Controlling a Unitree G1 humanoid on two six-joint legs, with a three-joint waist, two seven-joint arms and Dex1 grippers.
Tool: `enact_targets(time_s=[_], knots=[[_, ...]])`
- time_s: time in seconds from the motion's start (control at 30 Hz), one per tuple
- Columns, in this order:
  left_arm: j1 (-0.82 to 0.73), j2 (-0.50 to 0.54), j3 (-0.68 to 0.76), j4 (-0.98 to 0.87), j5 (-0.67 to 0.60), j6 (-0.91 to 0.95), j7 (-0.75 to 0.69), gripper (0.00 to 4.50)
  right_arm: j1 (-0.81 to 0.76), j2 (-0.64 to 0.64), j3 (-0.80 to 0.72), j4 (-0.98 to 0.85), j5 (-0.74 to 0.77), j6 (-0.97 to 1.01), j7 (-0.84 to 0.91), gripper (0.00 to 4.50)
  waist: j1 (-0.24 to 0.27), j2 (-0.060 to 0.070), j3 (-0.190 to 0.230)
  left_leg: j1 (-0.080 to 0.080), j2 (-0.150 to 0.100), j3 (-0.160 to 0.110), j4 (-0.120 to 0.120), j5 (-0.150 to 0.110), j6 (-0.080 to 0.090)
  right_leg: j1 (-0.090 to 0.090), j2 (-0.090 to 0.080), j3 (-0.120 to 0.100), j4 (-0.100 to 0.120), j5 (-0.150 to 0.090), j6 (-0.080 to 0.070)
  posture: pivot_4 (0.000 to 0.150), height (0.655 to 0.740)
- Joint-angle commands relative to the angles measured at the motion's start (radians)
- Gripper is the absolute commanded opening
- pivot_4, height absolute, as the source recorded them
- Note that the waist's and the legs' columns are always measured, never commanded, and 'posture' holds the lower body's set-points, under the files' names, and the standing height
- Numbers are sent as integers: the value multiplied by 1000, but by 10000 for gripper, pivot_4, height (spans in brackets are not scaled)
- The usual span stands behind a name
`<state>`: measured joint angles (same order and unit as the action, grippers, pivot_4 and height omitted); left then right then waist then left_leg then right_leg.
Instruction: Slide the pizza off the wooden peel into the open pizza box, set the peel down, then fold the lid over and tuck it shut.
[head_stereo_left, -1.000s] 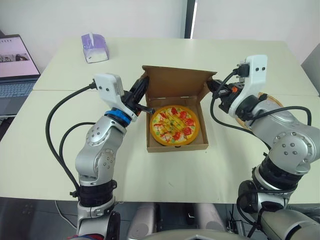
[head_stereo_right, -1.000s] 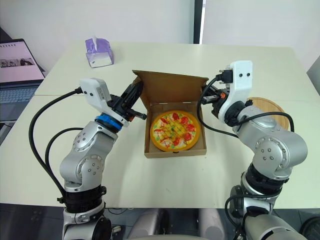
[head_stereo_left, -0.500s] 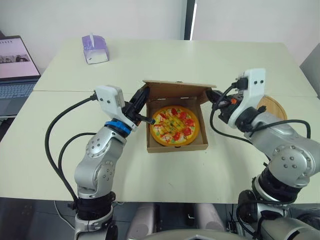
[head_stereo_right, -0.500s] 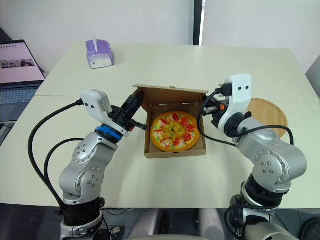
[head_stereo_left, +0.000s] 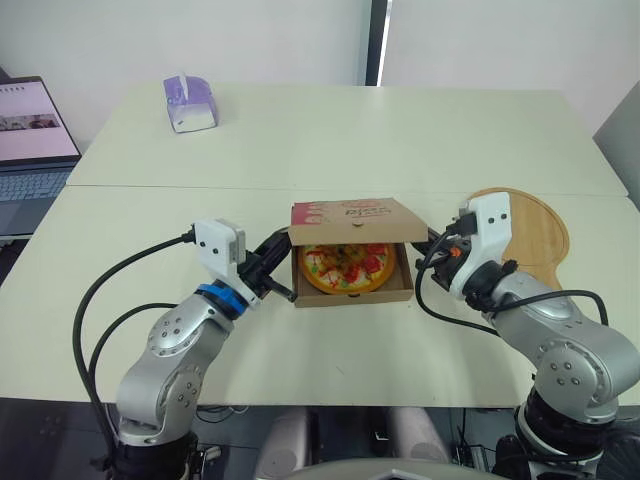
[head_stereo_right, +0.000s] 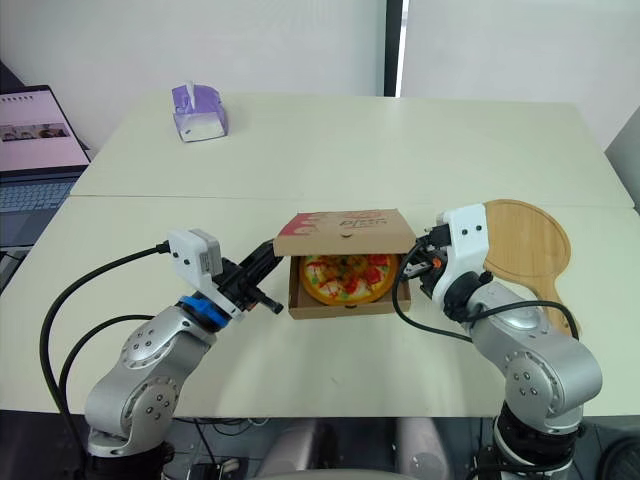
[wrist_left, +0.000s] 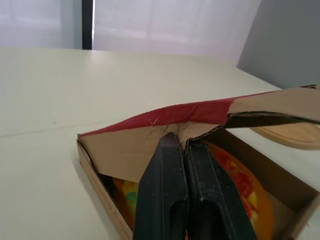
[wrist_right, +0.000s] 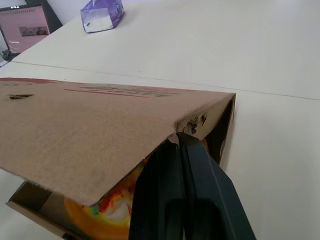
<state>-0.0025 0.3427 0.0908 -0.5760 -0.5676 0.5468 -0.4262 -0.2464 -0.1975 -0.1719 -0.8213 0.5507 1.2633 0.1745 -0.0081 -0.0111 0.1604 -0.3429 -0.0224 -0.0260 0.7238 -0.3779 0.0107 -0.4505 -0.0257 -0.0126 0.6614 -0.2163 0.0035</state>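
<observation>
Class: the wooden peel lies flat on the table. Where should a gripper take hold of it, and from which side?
Probably the handle of the peel, from above, straddling its width: it is narrow and points toward the robot, while the rest lies flat and looks too wide.

Two cream tables (head_stereo_left: 330, 130) stand pushed together in front of me, with a thin seam (head_stereo_left: 130, 184) where they meet. A purple tissue box (head_stereo_left: 188, 100) sits on the far one. Behind the tissue box rises a plain white wall (head_stereo_left: 230, 40). To the box's right, a dark vertical strip (head_stereo_left: 377, 40) divides that wall from a paler panel (head_stereo_left: 500, 40). To the box's left and nearer me, an open laptop (head_stereo_left: 35, 130) with a lit screen rests on a separate grey surface. The light is soft and even. Below the near table edge the floor (head_stereo_left: 50, 440) is dark.
</observation>
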Motion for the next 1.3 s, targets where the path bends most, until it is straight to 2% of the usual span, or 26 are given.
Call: enact_targets(time_s=[0.03, 0.17, 0.27, 0.37, 0.4, 0.5, 0.67, 0.77, 0.93, 1.1, 1.13, 1.3], knots=[[14, 37, 31, -55, -62, 15, -38, 8563, 19, -14, 4, -25, 31, -36, 27, 9205, 0, 0, 0, 0, 0, 0, 0, 0, 0, 0, 0, 0, 0, 0, 0, 1500, 7251], [55, 114, 85, -74, -104, 12, -102, 21786, 49, -68, -30, -33, 74, -35, 78, 23608, 1, 0, 0, 0, 0, 0, 0, 0, 0, 0, 0, 0, -1, 0, 0, 1500, 7251], [97, 194, 144, -60, -141, 9, -179, 32278, 81, -159, -54, -41, 118, -27, 145, 35169, 1, 0, 0, 0, 0, 0, -2, 0, 0, 0, 0, 0, -2, 0, 0, 1500, 7251], [117, 334, 210, -1, -256, 75, -360, 42162, 119, -311, -75, -26, 130, -72, 251, 45000, 1, 0, 1, 0, 0, 0, -2, 0, 0, 0, 0, -1, -3, 0, 0, 1500, 7251], [116, 383, 221, 20, -274, 91, -414, 44677, 127, -355, -83, -13, 131, -90, 282, 45000, 2, 0, 1, 0, 0, 0, -3, 0, 0, 0, 0, -1, -4, 0, 0, 1500, 7251], [51, 572, 225, 160, -192, 41, -604, 44677, 138, -529, -106, 66, 96, -192, 418, 45000, 3, 0, 2, 0, 0, 0, -4, 0, 0, 1, 2, -1, -5, -1, 1, 1500, 7251], [-241, 710, 226, 315, -327, 182, -712, 44677, 135, -718, -153, 183, 61, -361, 589, 45000, 7, -3, 5, 4, 1, 0, -10, 0, 1, 7, 6, -3, -15, -1, 3, 1500, 7251], [-438, 704, 170, 418, -329, 222, -733, 39017, 118, -772, -188, 222, 76, -422, 665, 45000, 6, -3, 5, 5, 1, 1, -11, 0, 1, 8, 3, -2, -16, 0, 2, 1500, 7251], [-674, 644, -33, 535, -200, 193, -832, 22547, 2, -796, -204, 259, 188, -406, 725, 45000, 5, -3, 5, 4, 0, 1, -11, 0, 0, 7, 1, -1, -17, 0, 2, 1500, 7251], [-820, 530, -191, 662, -62, 101, -930, 6183, -119, -796, -123, 278, 213, -414, 739, 45000, 7, -4, 6, 3, 0, 0, -11, 1, 0, 7, 0, -2, -16, 0, 2, 1500, 7251], [-846, 505, -218, 688, -36, 81, -949, 614, -143, -787, -89, 279, 203, -419, 735, 45000, 7, -4, 6, 3, 0, 0, -11, 1, 0, 7, 0, -1, -16, 0, 2, 1500, 7251], [-921, 406, -290, 788, 60, 0, -1007, 64, -211, -759, 49, 293, 140, -461, 742, 45000, 7, -4, 6, 1, 0, 0, -10, 1, 0, 5, 0, -1, -16, 0, 2, 1500, 7251]])
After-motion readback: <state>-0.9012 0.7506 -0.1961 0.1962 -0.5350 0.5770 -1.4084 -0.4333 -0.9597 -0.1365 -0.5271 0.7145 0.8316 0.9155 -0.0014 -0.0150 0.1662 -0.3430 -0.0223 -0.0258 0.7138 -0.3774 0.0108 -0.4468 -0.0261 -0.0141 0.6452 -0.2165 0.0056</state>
